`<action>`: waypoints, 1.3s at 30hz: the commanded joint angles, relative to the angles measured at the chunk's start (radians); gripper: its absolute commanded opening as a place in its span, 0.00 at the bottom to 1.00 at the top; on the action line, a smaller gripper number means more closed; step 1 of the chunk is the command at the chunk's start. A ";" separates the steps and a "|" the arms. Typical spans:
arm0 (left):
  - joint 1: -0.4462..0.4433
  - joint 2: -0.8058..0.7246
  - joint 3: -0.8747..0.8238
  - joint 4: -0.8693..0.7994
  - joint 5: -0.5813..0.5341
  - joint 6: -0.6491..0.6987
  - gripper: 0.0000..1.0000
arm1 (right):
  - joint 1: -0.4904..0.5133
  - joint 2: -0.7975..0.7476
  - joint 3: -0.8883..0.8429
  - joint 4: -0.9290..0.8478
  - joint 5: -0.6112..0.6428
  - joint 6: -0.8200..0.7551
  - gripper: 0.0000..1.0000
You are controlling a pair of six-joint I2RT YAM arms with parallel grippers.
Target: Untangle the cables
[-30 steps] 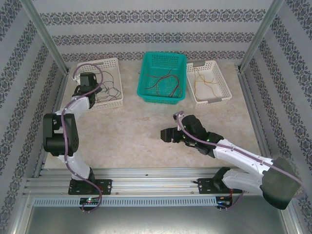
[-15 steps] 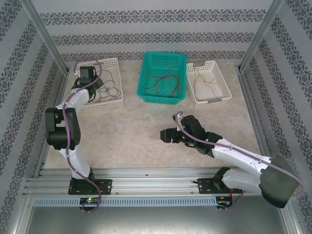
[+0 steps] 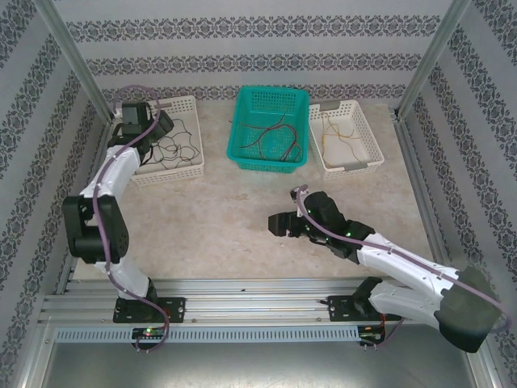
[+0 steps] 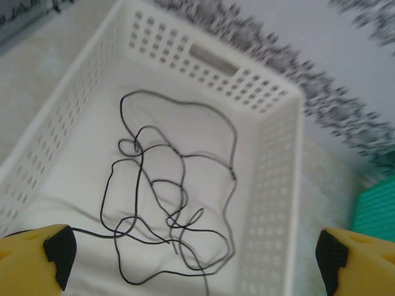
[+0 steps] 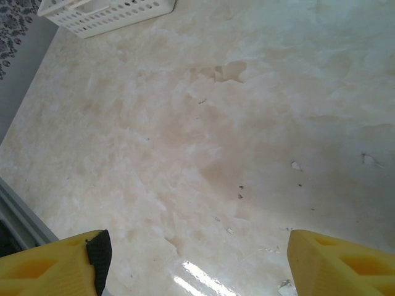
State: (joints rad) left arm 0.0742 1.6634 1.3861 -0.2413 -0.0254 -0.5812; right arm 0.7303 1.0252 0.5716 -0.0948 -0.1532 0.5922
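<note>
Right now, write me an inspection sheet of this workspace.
Surface: beige marbled table, blotchy.
Job's things: black cables looped in the left white basket; reddish cables in the teal basket; tan cables in the right white basket.
Clutter: nothing seen.
Grippers: left gripper open above the black cables; right gripper open over bare table.
Cables: lilac arm cables, loosely looped.
Surroundings: patterned walls, aluminium frame.

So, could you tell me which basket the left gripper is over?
The left white basket, holding black cables; the teal basket has red cables, the right white basket tan cables.
</note>
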 commanded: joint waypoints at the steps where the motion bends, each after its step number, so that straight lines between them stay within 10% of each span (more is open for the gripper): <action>1: 0.005 -0.120 -0.046 -0.025 0.020 -0.003 1.00 | -0.017 -0.032 0.052 -0.054 0.051 -0.034 0.83; 5: -0.015 -0.251 -0.115 -0.058 -0.004 0.009 1.00 | -0.066 -0.057 0.117 -0.147 0.056 -0.074 0.98; 16: -0.057 -0.602 -0.294 -0.227 -0.067 0.081 1.00 | -0.178 -0.151 0.225 -0.320 0.091 -0.178 0.98; 22: -0.065 -0.748 -0.420 -0.248 -0.049 0.108 1.00 | -0.225 -0.228 0.251 -0.346 0.366 -0.264 0.98; 29: -0.074 -0.862 -0.618 -0.132 -0.041 0.123 1.00 | -0.344 -0.291 0.139 -0.167 0.632 -0.586 0.98; 39: -0.086 -0.910 -0.830 0.097 0.010 0.161 1.00 | -0.482 -0.224 -0.070 0.145 0.481 -0.663 0.98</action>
State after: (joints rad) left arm 0.0013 0.7563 0.5819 -0.2707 -0.0494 -0.4698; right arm 0.2729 0.7750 0.5198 -0.1074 0.3660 -0.0319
